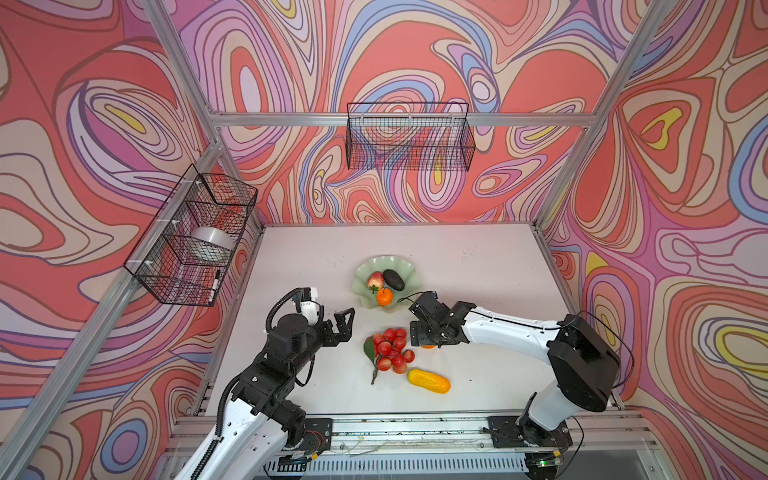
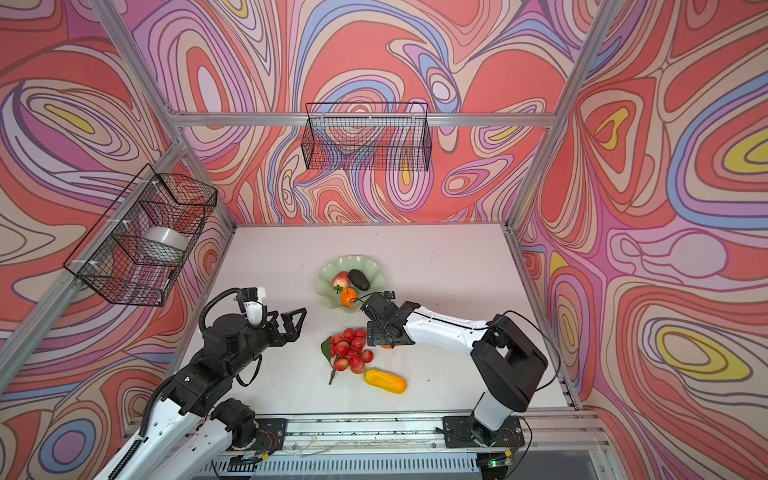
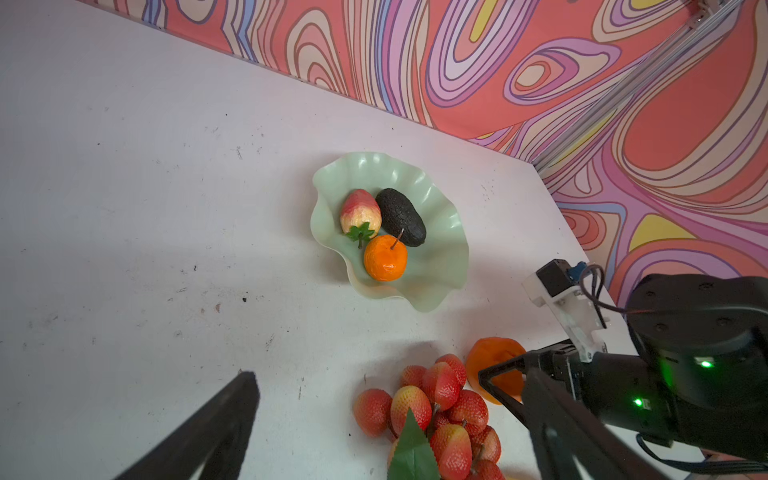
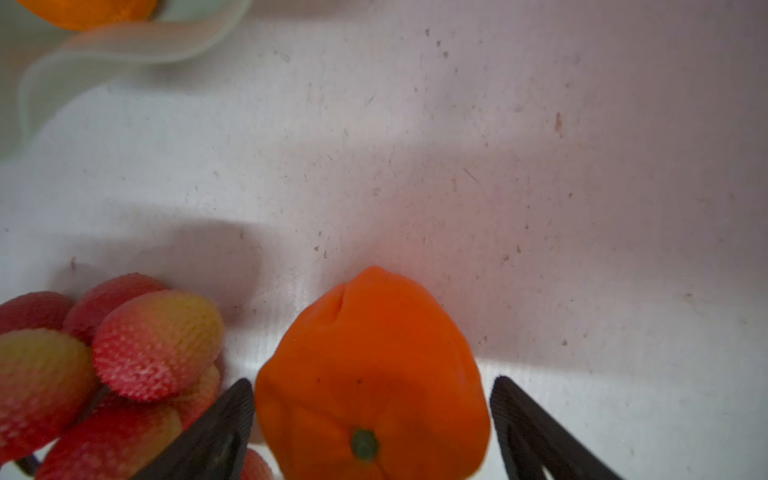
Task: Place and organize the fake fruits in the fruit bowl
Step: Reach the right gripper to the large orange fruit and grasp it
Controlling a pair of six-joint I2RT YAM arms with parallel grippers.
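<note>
The pale green fruit bowl (image 1: 365,266) (image 2: 328,270) (image 3: 440,249) sits mid-table holding a red-yellow pear (image 1: 375,279), a dark avocado (image 1: 394,279) and an orange (image 1: 385,296). In front of it lie a red lychee bunch (image 1: 392,349) (image 3: 440,399) and a ribbed yellow oblong (image 1: 429,381). A second orange (image 4: 370,374) (image 3: 492,357) rests on the table right of the lychees. My right gripper (image 1: 424,338) (image 4: 372,382) is open and straddles it, with a thin gap at one finger. My left gripper (image 1: 347,326) (image 3: 392,374) hangs open and empty left of the lychees.
A black wire basket (image 1: 195,237) on the left wall holds a white round bowl (image 1: 212,245) and a marker. Another wire basket (image 1: 409,137) hangs on the back wall. Aluminium frame posts stand at the table corners, and a rail (image 1: 415,428) runs along the front edge.
</note>
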